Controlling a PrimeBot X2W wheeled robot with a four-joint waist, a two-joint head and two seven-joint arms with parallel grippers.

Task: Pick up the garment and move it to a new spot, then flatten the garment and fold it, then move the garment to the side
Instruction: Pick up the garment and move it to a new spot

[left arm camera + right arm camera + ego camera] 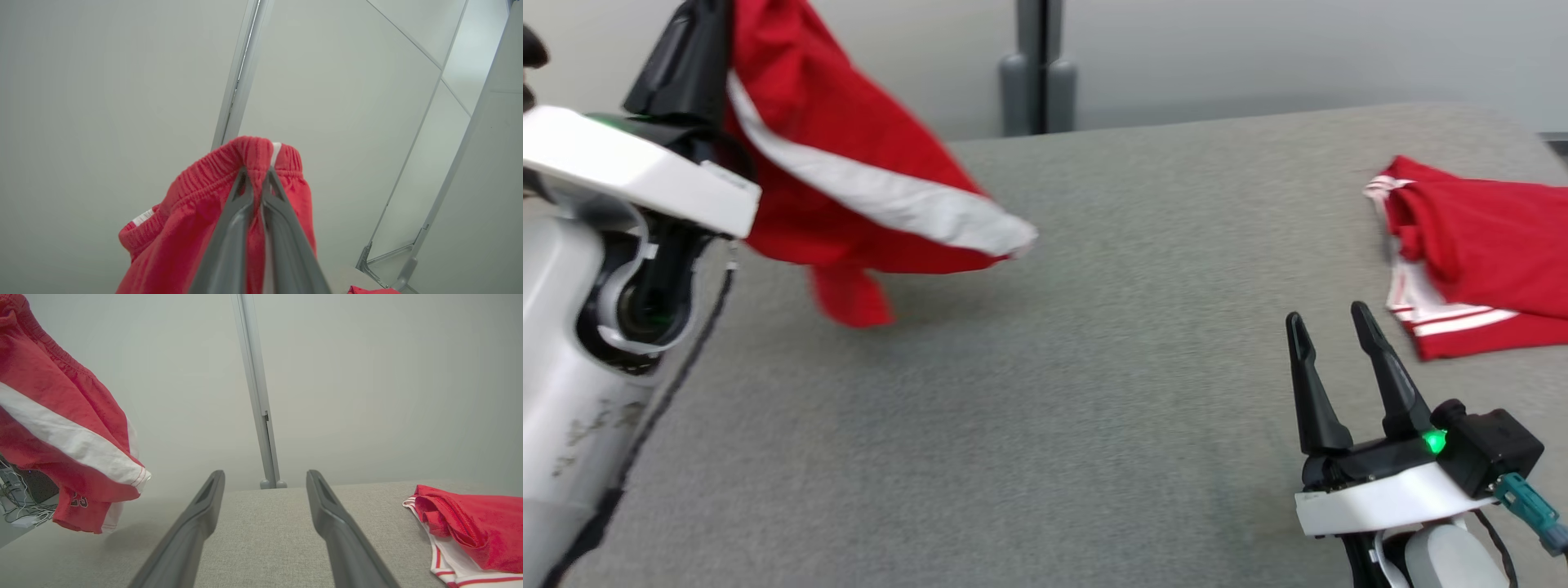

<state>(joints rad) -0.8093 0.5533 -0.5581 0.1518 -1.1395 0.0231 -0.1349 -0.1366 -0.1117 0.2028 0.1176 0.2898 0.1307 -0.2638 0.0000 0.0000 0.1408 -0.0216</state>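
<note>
High at the upper left of the head view, the red shorts (849, 180) hang in the air, waistband pinched tight by the left gripper (256, 179). Under them is the grey table (1013, 425). At the lower right the right gripper (1327, 314) is spread wide, holding nothing. Another red garment (1478, 245) lies near it.

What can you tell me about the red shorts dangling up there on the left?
The shorts are red, soft cloth with a broad white stripe down the side, a gathered elastic waistband and a small dark print near one leg hem. They hang limp in the air, pinched at the waistband by the left gripper, shut on the cloth. The lowest leg seems to hang clear of the grey table.
</note>
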